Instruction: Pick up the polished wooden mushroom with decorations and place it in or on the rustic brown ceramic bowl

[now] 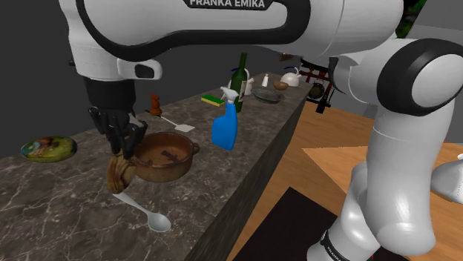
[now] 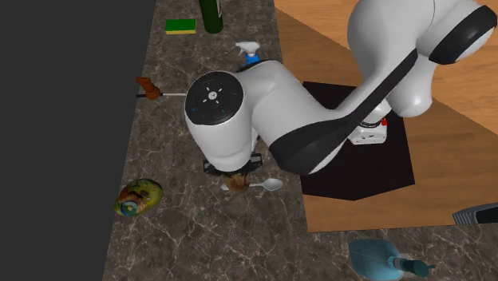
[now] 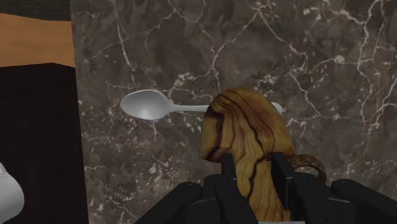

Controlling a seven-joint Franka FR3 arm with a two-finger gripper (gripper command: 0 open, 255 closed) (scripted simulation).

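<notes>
Both fingers of the gripper (image 1: pixel 120 148) are closed on the wooden mushroom (image 1: pixel 119 176), gripped by its grained body so it can be carried; it is held just beside the brown bowl (image 1: pixel 169 174), over a white spoon (image 1: pixel 148 215).

1 white spoon (image 1: pixel 145 211) lies on the dark veined counter (image 1: pixel 59 200) near the gripper (image 1: pixel 125 148); 1 blue spray bottle (image 1: pixel 225 127) and 1 painted plate (image 1: pixel 48 147) sit farther off.

A kitchen: marble counter (image 1: pixel 44 215) with spoon (image 1: pixel 156 220), sponge (image 1: pixel 213 98), bottle (image 1: pixel 240 74).
</notes>
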